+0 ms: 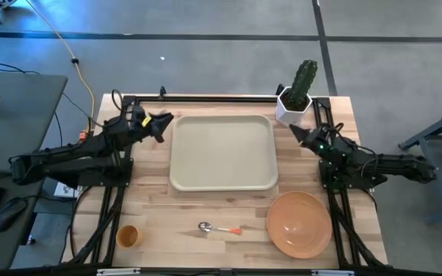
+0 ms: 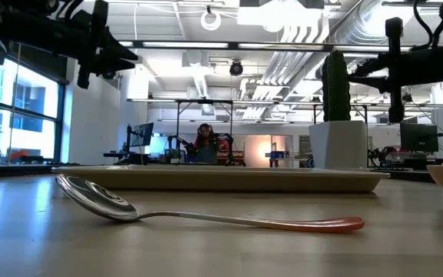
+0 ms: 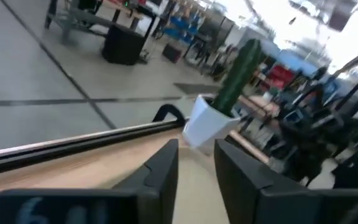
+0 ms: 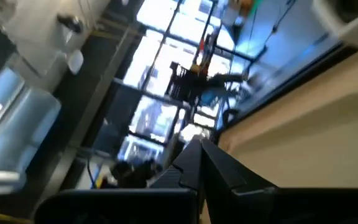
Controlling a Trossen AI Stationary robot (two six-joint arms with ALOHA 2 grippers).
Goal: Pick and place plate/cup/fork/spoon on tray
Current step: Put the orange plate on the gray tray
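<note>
The left gripper (image 1: 162,123) hangs above the surface (image 1: 159,207) just off the tray's far-left corner, empty; in the left wrist view its jaws stand slightly apart, with a narrow gap between the two dark fingers (image 3: 160,171), and nothing sits between them. At the near-left corner of the surface stands the cup (image 1: 128,235), upright and alone, well apart from everything else. The tray (image 1: 222,152) lies flat in the middle of the far half of the surface, with nothing on it. Nearer than the tray, roughly centred, lies the spoon (image 1: 218,228): its shiny bowl points left and its orange handle end points right, and in the low view it rests bowl-up on the wood (image 2: 198,211). To the right of the spoon, at the near-right part of the surface, sits the plate (image 1: 298,223), right way up and empty, its far edge close to the tray's near-right corner but not touching it. A white pot with a green cactus (image 1: 296,96) stands at the far-right corner, just beyond the tray. The right gripper (image 1: 296,131) hovers beside the tray's right edge near that pot; its jaws are together, holding nothing (image 4: 199,163).
</note>
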